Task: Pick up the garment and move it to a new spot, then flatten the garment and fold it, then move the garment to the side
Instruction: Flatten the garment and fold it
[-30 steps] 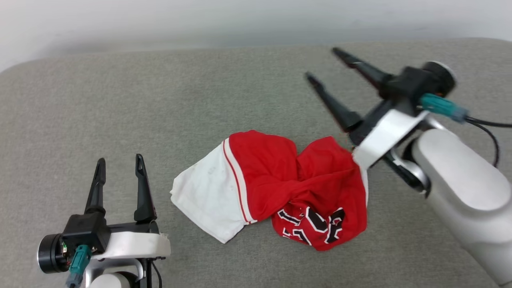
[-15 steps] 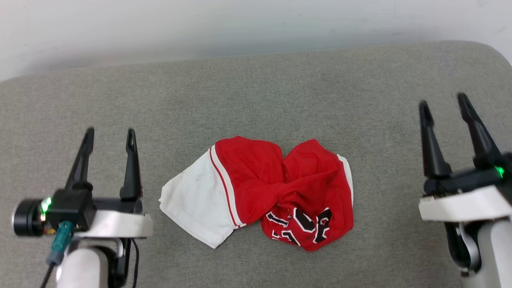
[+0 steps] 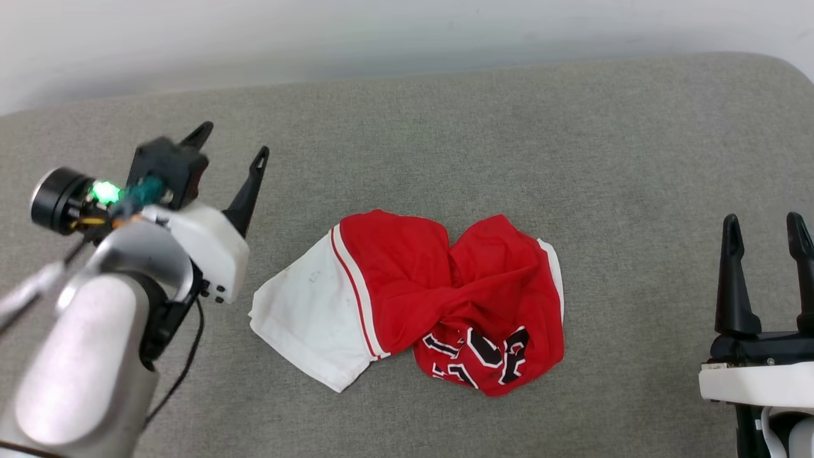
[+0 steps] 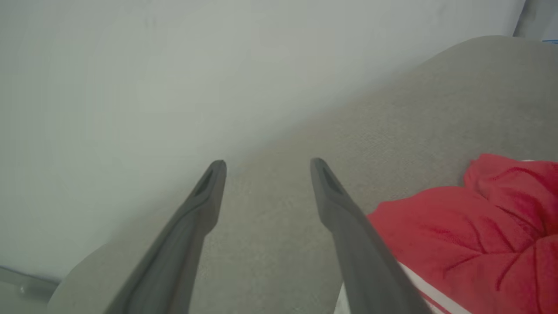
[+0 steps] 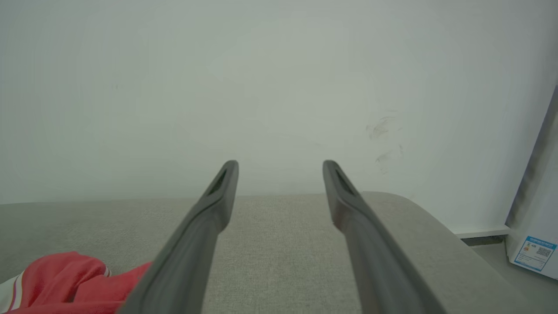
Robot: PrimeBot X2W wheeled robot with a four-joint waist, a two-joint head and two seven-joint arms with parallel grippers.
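Head view has the crumpled red jersey-style T-shirt with white sleeves and black, white-outlined lettering (image 3: 413, 299) lying near the middle of the grey fabric-covered table (image 3: 572, 140). It is twisted at its centre, with one white sleeve spread out to the left, the lettering bunched on the near side and a sliver of white trim along its right edge. Nothing is touching it. The left claw (image 3: 232, 141), two long dark fingers set wide apart with nothing between them, hangs left of and slightly beyond the white sleeve, tilted toward the far right. In its wrist view the red cloth lies just beside its right finger. The right claw (image 3: 763, 219) is equally open and empty, well apart from the shirt at the near right, fingers pointing toward the pale wall (image 3: 381, 32). By my reading the first step, the pick-up, is not yet done. The next move probably calls for a claw to come down over a raised fold or the sleeve edge, close firmly through the layers, and lift clear before carrying it.
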